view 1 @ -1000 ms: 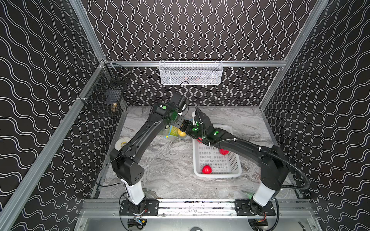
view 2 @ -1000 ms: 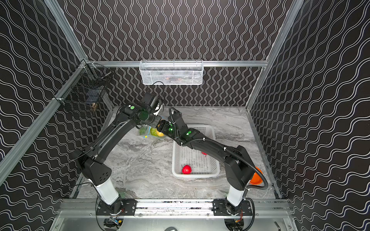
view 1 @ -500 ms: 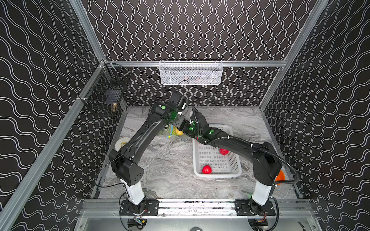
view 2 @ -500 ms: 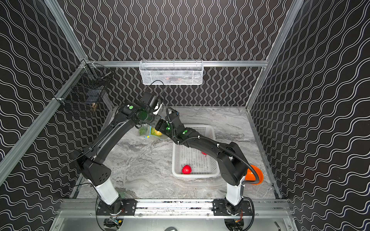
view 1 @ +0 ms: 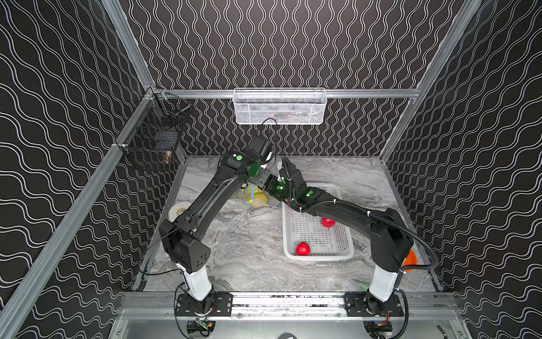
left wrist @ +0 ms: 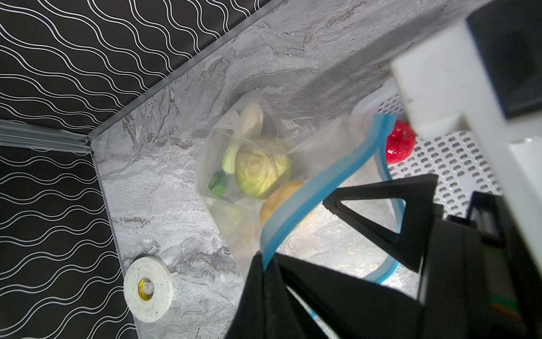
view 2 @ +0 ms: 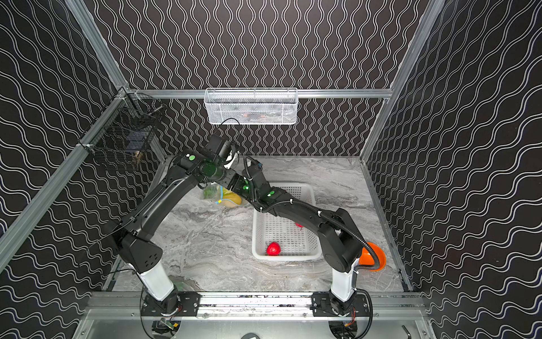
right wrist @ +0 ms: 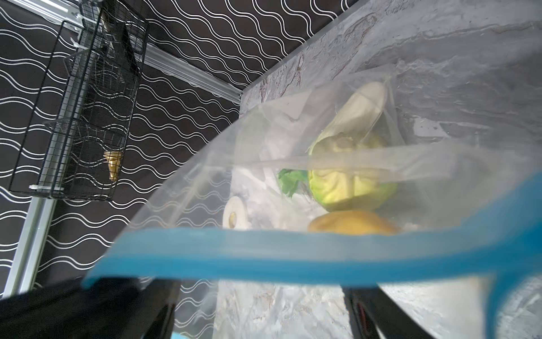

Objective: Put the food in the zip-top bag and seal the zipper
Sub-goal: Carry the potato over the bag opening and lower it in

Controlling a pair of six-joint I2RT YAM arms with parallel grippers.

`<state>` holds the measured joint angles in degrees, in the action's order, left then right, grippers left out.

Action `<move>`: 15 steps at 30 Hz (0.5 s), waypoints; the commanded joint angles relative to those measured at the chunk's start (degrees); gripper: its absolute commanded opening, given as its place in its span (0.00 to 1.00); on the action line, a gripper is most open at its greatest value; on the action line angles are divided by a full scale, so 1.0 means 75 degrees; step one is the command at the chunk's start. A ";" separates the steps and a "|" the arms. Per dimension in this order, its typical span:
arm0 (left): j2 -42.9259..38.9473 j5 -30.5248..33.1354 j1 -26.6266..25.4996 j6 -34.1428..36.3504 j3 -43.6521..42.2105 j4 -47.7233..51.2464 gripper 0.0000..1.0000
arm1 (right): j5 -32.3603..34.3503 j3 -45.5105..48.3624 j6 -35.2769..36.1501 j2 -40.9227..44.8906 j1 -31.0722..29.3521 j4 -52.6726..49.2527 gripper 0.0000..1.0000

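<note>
The left gripper point(left wrist: 265, 259) is pinched tight on one end of the blue zipper strip point(left wrist: 316, 187), holding that edge of the clear bag point(left wrist: 322, 141) up so the mouth gapes in a loop. The right gripper point(right wrist: 264, 317) sits at that mouth with its jaws spread wide and nothing between them. One finger point(left wrist: 381, 192) shows inside the loop of the strip, though whether it touches the plastic is unclear. Down in the bag lie a green cabbage point(left wrist: 261, 170), a yellow piece point(left wrist: 278, 196) beside it, a white radish point(left wrist: 252, 117) beyond, and a green leaf point(left wrist: 218, 183). The raised strip crosses the right wrist view in front of this food. In both top views the two arms meet over the bag point(view 1: 255, 199) and hide most of it. It sits toward the far side of the marble table point(view 1: 249, 240), just beside the far corner of the white basket point(view 1: 346, 252). That basket holds a red fruit point(view 1: 303, 248) near its front rim and another red fruit point(view 1: 328, 222) partly under the right arm. A roll of tape point(left wrist: 148, 289) lies near the left wall, and an orange bowl point(view 2: 375, 258) shows behind the right arm's base.
</note>
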<state>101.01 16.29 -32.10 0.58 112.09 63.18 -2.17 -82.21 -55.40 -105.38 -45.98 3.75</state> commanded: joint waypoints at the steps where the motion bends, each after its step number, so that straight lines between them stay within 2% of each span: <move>1: -0.0053 -0.0011 0.0001 0.0063 -0.0014 -0.0010 0.00 | 0.0067 0.0074 0.0003 0.0184 -0.0010 0.0326 0.85; 15: 0.0014 -0.0072 -0.0004 0.0040 -0.0016 -0.0010 0.00 | 0.0581 0.1309 0.0294 0.1427 -0.0057 0.0296 0.84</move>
<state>101.03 16.12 -32.10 0.58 112.05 63.20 0.21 -73.38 -54.50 -96.31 -46.30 5.06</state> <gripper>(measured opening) 0.048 0.840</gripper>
